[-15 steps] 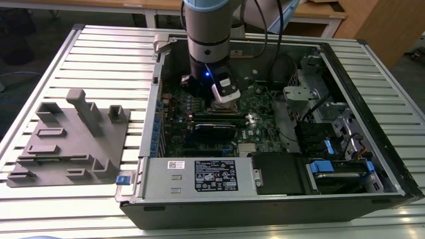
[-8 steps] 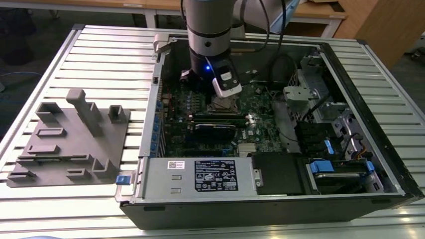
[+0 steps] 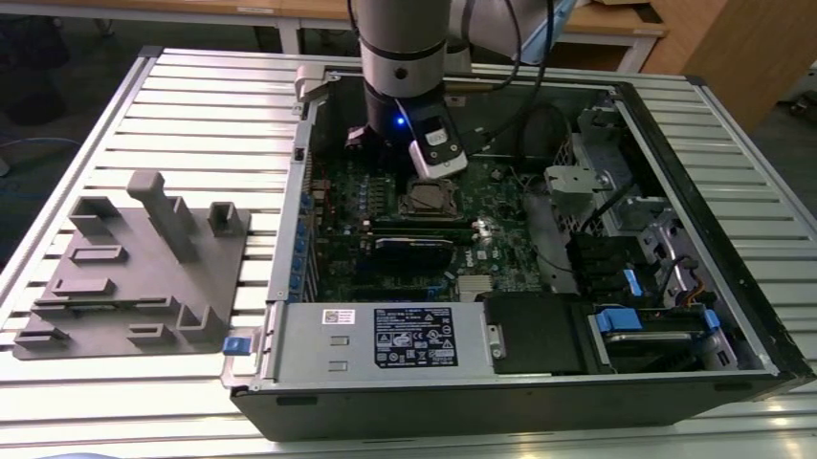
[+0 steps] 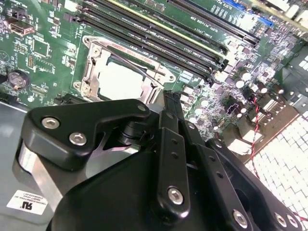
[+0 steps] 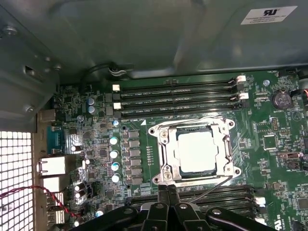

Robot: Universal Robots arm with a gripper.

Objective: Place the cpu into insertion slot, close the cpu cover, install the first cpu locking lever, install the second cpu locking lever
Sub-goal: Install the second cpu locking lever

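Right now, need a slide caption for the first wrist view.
Gripper, fingers together, at the edge of the insertion slot; cpu seated, cpu cover closed over it.

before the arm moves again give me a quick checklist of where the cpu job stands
1. Chip seated in the socket: ok. The cpu lies flat inside the insertion slot.
2. Cover closed: ok. The cpu cover lies flat around the chip in both wrist views.
3. Locking levers latched: cannot tell. A thin wire lever runs along one side of the socket; its hook is not clear.
4. Gripper free of parts: ok. The gripper holds nothing; its fingertips sit together beside the socket's edge.
5. Arm position: ok. In the exterior view the arm stands over the motherboard.
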